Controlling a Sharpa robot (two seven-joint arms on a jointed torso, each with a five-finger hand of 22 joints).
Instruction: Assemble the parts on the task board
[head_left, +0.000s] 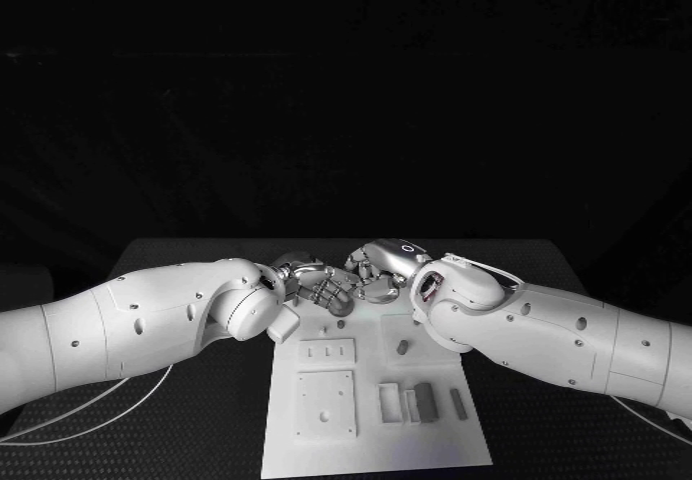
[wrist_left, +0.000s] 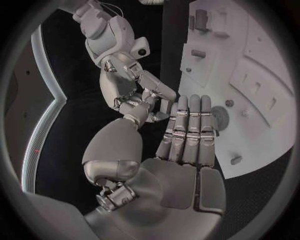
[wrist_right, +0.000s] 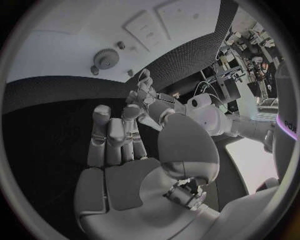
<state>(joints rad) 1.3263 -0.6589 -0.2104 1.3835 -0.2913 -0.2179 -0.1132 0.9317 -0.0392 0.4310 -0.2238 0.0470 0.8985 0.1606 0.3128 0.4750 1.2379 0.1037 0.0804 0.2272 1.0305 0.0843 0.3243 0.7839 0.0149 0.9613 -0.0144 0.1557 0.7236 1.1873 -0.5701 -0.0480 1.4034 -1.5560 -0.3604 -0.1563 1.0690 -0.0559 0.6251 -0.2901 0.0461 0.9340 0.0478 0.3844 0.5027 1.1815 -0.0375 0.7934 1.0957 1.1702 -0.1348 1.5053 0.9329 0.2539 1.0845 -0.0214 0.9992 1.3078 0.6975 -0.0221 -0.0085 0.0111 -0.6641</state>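
Over the far end of the white rectangular task board (head_left: 378, 440), the silver left hand (head_left: 307, 285) and the silver right hand (head_left: 378, 274) are brought close together, fingertips nearly meeting above the black table (head_left: 188, 420). In the left wrist view, the left hand (wrist_left: 181, 150) is seen with its fingers straight and side by side, palm bare, nothing gripped. In the right wrist view, the right hand (wrist_right: 125, 165) is likewise shown with fingers extended and loosely apart, nothing held in it. On the board, small grey parts are seen lying: one short grey block (head_left: 402, 348) just below the hands, and a cluster of upright grey pieces (head_left: 421, 400) nearer the robot. A small round grey gear (wrist_right: 107, 59) is seen on the board near its far end, close to the hands.
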